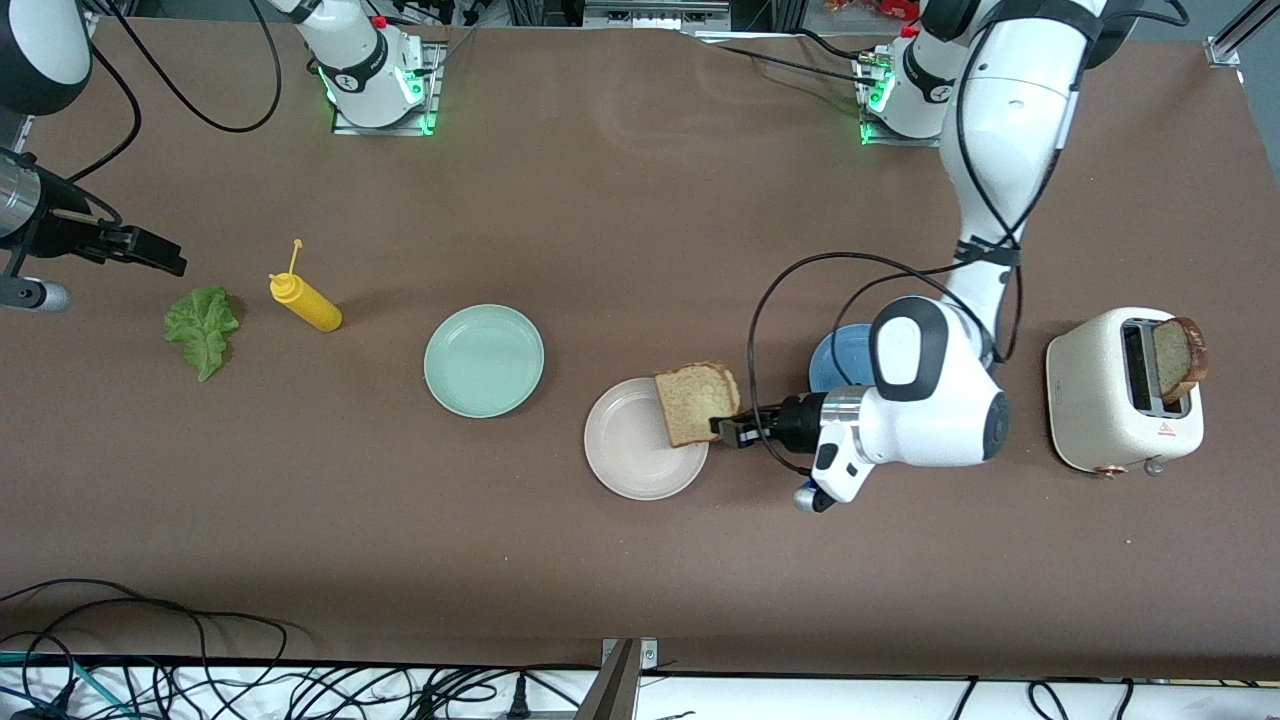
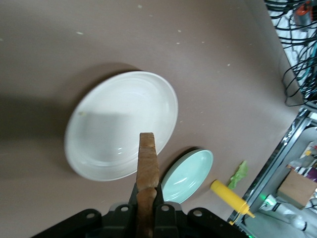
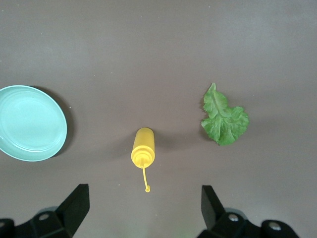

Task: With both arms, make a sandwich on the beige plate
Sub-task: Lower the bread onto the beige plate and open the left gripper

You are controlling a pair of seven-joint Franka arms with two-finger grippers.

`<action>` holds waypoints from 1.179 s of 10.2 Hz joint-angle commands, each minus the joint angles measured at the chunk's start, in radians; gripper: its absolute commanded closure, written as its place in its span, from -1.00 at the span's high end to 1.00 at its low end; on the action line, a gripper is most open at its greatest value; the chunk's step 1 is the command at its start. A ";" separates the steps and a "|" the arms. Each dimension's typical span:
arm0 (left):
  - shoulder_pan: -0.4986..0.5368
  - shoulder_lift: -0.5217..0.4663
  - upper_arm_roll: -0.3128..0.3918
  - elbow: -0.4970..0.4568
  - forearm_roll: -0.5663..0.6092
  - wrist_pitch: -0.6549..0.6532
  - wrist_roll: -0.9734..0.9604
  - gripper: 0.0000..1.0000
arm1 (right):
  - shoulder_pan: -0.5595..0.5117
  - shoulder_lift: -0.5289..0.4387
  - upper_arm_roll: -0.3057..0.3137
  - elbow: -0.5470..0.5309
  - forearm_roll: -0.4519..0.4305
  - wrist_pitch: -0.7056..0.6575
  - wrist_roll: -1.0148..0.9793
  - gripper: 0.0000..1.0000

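Brown matte worktop [image 1: 620,200], scattered pale specks. Cable tangle along the edge nearest the front camera; arm bases with green lights along the top of the front view.

Left end effector [image 1: 728,428] clenched on a bread slice [image 1: 697,402], gripped at the slice's edge toward the left arm's end. Slice hangs over the rim of the beige plate [image 1: 630,455], overlapping the plate's edge on that side; whether touching the plate, can't tell. Flat face up toward the front camera, slightly tilted; seen edge-on in the left wrist view, crust running straight out from the fingers [image 2: 124,213].

Right end effector [image 1: 150,250] released, fingers wide apart, waiting in the air above worktop near the lettuce leaf [image 1: 202,328] and the yellow squeeze bottle [image 1: 306,303].

Lettuce flat on the worktop at the right arm's end. Bottle standing upright beside it. Mint-green plate [image 1: 484,360] between bottle and beige plate. Blue plate [image 1: 835,362] mostly hidden under the left arm. Second bread slice [image 1: 1178,358] upright in the toaster [image 1: 1100,400] at the left arm's end.
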 commanded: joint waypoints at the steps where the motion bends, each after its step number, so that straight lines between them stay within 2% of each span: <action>1: -0.031 0.037 0.004 0.040 -0.062 0.051 0.094 -1.00 | -0.003 -0.003 0.003 0.008 -0.014 -0.012 -0.011 1.00; 4: -0.054 0.068 -0.007 0.027 -0.219 0.096 0.309 -1.00 | -0.003 -0.003 0.003 0.008 -0.014 -0.023 -0.011 1.00; 6: -0.079 0.099 -0.007 0.032 -0.221 0.178 0.349 -1.00 | -0.005 -0.005 0.000 0.008 -0.014 -0.030 -0.011 1.00; 8: -0.084 0.117 -0.007 0.035 -0.221 0.186 0.378 -1.00 | -0.006 0.003 -0.020 0.006 -0.016 -0.063 -0.006 1.00; 12: -0.106 0.126 -0.007 0.032 -0.253 0.210 0.387 -1.00 | -0.037 0.032 -0.022 0.010 -0.019 -0.047 -0.006 1.00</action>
